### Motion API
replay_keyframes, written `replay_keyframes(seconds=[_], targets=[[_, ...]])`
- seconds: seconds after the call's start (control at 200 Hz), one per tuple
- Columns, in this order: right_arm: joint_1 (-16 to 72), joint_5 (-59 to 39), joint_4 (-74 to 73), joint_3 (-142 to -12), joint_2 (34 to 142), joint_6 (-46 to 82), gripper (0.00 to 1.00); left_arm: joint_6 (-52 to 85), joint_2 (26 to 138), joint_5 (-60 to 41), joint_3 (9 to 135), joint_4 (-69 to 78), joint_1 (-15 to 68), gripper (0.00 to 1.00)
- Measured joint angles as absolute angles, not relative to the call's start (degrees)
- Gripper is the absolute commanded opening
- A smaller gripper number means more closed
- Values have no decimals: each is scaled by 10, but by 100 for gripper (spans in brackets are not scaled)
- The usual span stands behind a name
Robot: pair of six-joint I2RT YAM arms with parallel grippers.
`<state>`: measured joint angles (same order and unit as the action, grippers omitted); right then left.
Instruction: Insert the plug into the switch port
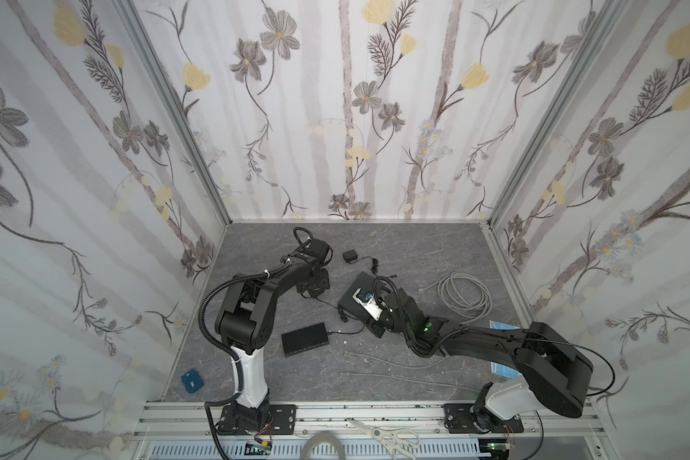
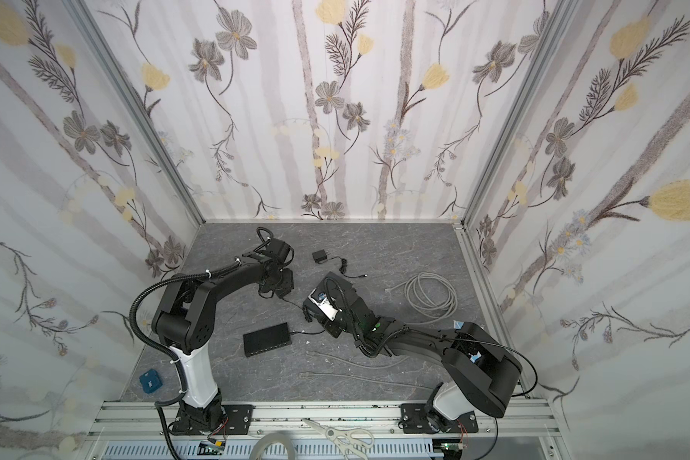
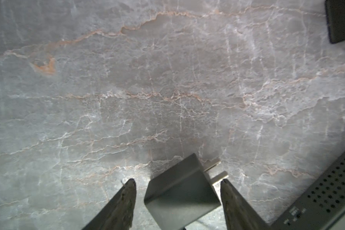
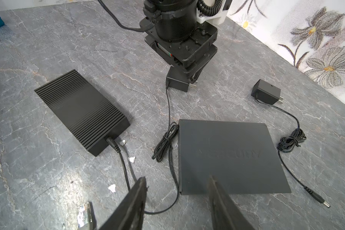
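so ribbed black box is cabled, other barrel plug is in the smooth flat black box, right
No: the right wrist view shows that black barrel plug loose on the grey marbled table beside the smooth flat black box. The ribbed black box is cabled.

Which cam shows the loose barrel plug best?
Right wrist: the loose barrel plug lies clear, unobstructed, beside the flat switch. Both top views show only a tiny dark speck; left wrist view misses it.
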<state>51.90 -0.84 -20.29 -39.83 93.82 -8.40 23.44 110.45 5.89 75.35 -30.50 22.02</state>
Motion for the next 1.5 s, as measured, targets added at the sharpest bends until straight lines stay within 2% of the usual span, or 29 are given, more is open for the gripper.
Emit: replay_keyframes(seconds=[0.28,0.705,0.934,1.179,1.499], targets=[[519,-9,-203,-400,945,-84,52,225,1102,62,735,-305,220,72],[519,-11,-203,-405,959,-84,52,237,1092,62,689,-271,212,55],[519,-11,-203,-406,963,-84,52,239,1099,61,702,-268,178,54],[519,-11,-203,-407,963,-84,52,237,1162,64,782,-269,103,54],[519,-8,-203,-407,958,-84,52,243,1303,32,1023,-348,5,55]])
